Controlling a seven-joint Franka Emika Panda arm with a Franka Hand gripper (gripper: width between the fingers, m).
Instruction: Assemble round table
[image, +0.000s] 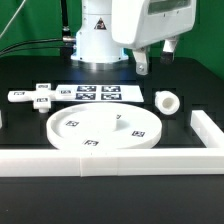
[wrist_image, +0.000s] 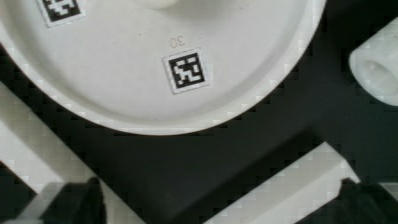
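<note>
The large round disc (image: 105, 128) lies flat in the middle of the black table, with several small tags on top. It fills much of the wrist view (wrist_image: 151, 60). The short cylinder leg (image: 168, 100) lies to the exterior view's right of the disc and shows at the edge of the wrist view (wrist_image: 379, 75). The cross-shaped base (image: 30, 95) lies at the exterior view's left. My gripper (image: 155, 58) hangs above the table in front of the leg, open and empty. Its fingers (wrist_image: 71, 205) stand wide apart around the midpoint (wrist_image: 217, 208).
The marker board (image: 95, 93) lies behind the disc. A long white border bar (image: 110, 165) runs along the front and shows in the wrist view (wrist_image: 267, 185). Another bar (image: 205, 128) runs along the exterior view's right. The robot base (image: 95, 40) stands at the back.
</note>
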